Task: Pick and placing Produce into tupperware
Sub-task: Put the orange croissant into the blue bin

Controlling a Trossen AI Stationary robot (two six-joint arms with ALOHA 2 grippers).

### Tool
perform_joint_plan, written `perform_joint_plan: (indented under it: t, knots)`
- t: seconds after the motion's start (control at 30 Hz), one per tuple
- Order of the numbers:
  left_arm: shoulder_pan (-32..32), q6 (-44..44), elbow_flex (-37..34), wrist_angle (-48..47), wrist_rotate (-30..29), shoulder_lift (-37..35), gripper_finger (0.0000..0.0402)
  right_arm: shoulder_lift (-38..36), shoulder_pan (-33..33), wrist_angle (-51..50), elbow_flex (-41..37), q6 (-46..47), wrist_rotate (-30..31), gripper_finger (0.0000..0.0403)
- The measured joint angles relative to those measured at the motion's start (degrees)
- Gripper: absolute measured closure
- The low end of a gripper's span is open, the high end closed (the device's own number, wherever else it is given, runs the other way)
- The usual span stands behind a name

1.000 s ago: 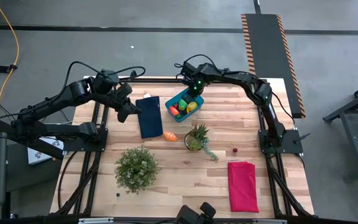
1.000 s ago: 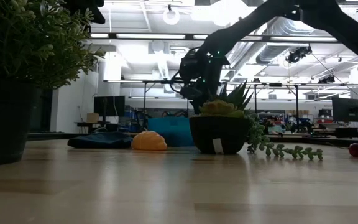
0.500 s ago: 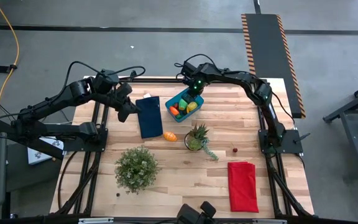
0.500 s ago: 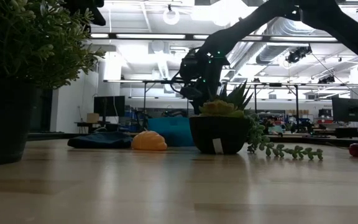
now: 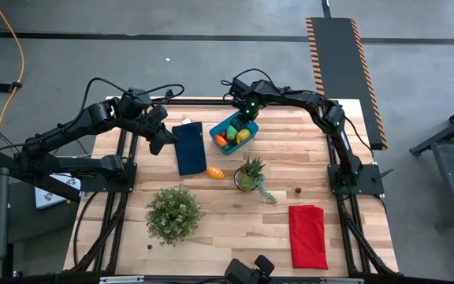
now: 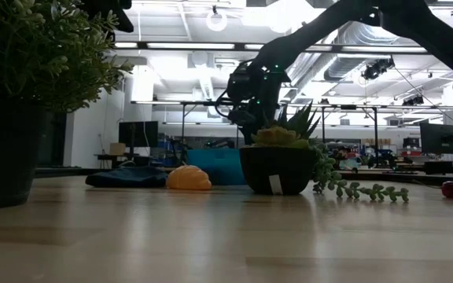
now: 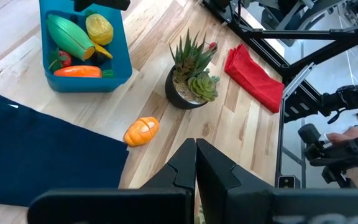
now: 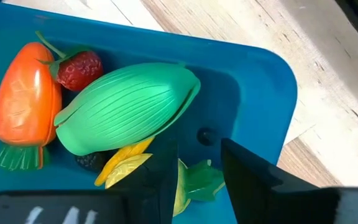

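The blue tupperware stands at the table's far middle. It holds an orange carrot, a red strawberry, a green oval and a yellow lemon. My right gripper points down into the tub, open, with the lemon's yellow edge and a green leaf between its fingers. An orange oval lies on the bare wood nearer the front. My left gripper is shut and hovers over the left part of the dark blue cloth, holding nothing. My right gripper comes from above with one finger on each side of the lemon's leaf end, which lies on the tub's floor. I cannot tell whether the fingers touch it.
A spiky plant in a dark pot stands just in front of the tub, and a bushy potted plant sits near the front left. A red cloth lies at the front right, with a small red fruit beside it.
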Motion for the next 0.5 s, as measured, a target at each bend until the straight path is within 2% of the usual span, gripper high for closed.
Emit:
perform_joint_plan:
  t: [0.3, 0.5]
  knots:
    - [-0.02, -0.02, 0.0, 0.0, 0.0, 0.0, 0.0401, -0.61, 0.0, -1.73, 0.47, -0.02, 0.07, 0.0289]
    - [-0.02, -0.02, 0.0, 0.0, 0.0, 0.0, 0.0401, -0.61, 0.13, -6.06, 6.6, -0.04, 0.23, 0.0289]
